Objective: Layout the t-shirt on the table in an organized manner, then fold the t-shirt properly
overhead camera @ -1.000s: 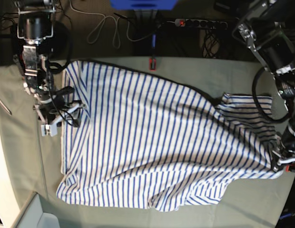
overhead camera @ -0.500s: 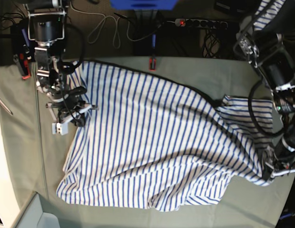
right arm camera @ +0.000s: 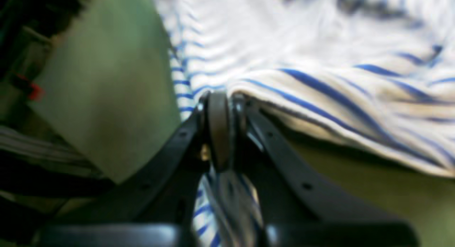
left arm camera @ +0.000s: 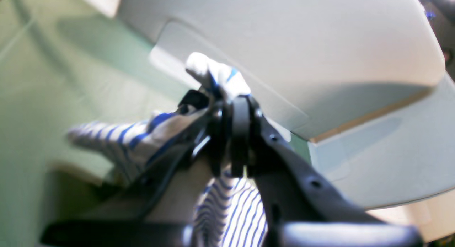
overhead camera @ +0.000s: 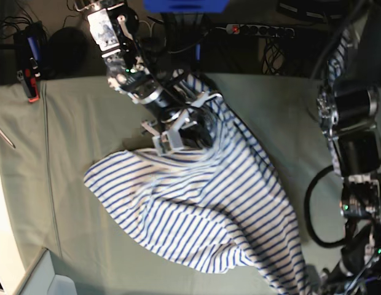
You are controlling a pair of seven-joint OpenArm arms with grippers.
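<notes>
The table (overhead camera: 49, 184) is wide and flat, with a pale grey-green cloth over it that has soft creases. The t-shirt (overhead camera: 203, 215) is held up over it by both grippers, wrinkled, white with thin blue stripes. A small red clamp (overhead camera: 32, 92) sits at the table's far edge.

The table (overhead camera: 49, 160) lies bare along its left side and across the near-left corner, giving open passage there. The striped t-shirt (overhead camera: 203, 209) covers the middle in a raised diagonal sheet, blocking a straight path from the far centre to the near right. The right arm (overhead camera: 135, 74) reaches in over the far edge, and the left arm (overhead camera: 353, 147) stands along the right side. Bare cloth shows at the far right, between the two arms.
</notes>
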